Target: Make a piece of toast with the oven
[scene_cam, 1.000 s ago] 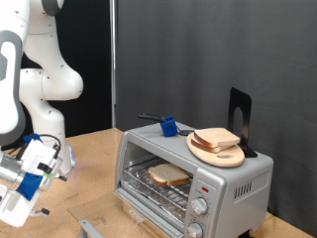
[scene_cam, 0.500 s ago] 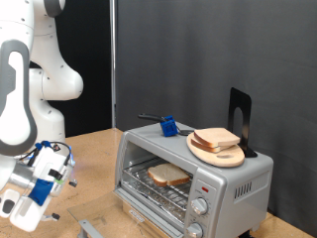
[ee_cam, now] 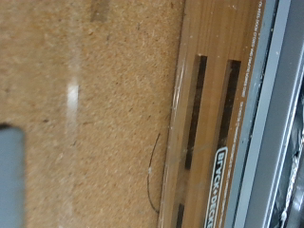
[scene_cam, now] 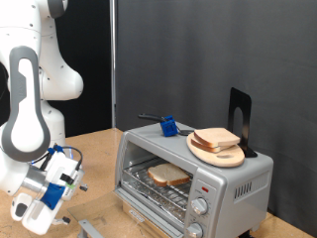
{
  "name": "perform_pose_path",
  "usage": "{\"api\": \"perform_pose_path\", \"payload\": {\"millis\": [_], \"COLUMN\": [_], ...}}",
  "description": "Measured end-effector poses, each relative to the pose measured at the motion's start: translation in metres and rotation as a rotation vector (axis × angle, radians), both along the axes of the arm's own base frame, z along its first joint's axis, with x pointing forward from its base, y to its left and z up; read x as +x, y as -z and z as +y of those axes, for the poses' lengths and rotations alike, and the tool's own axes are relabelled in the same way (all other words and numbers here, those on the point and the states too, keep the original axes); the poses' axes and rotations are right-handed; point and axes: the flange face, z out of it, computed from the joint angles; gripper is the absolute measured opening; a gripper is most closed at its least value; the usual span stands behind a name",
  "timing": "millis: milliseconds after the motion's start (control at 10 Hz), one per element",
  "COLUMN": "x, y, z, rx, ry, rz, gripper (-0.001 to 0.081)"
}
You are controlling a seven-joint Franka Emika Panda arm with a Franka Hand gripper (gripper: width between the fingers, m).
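Observation:
The silver oven (scene_cam: 233, 188) stands at the exterior view's right, its front open onto the wire rack. One piece of toast (scene_cam: 168, 176) lies on that rack inside. Two like slices rest on a round wooden board (scene_cam: 230, 157) on the oven's roof. My gripper (scene_cam: 52, 186) hangs low at the exterior view's left, close to the oven and a little above the table; nothing shows between its fingers. The wrist view shows only the cork tabletop (ee_cam: 85, 104), a slotted wooden strip (ee_cam: 211, 104) and a grey metal edge (ee_cam: 275, 114).
A blue-handled tool (scene_cam: 166, 124) and a black upright stand (scene_cam: 240, 117) sit on the oven's roof. Two round knobs (scene_cam: 199, 206) are on the oven's front. A grey edge (scene_cam: 89, 228) lies low in front of the oven. A dark curtain hangs behind.
The arm has swung the gripper lower and towards the exterior view's right, nearer the oven's front. The toast and oven have not moved.

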Motion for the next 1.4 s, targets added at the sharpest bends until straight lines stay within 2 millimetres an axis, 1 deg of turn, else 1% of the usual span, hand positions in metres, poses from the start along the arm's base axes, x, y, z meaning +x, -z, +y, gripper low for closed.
{"api": "perform_pose_path", "payload": {"millis": [200,300,400,600,900,1400], "x": [0.001,0.001,0.001,-0.002,-0.006,-0.010], "y": [-0.001,-0.005,-0.015,-0.040,-0.075,-0.125], "z": [0.010,0.014,0.017,0.017,0.023,0.049], "rx": [0.039,0.081,0.132,0.210,0.253,0.291], "ry": [-0.026,-0.043,-0.063,-0.094,-0.095,-0.090], "rz": [0.003,0.007,0.010,0.012,0.022,-0.008], "gripper": [0.0800,0.0800,0.0800,0.0800,0.0800,0.0800]}}
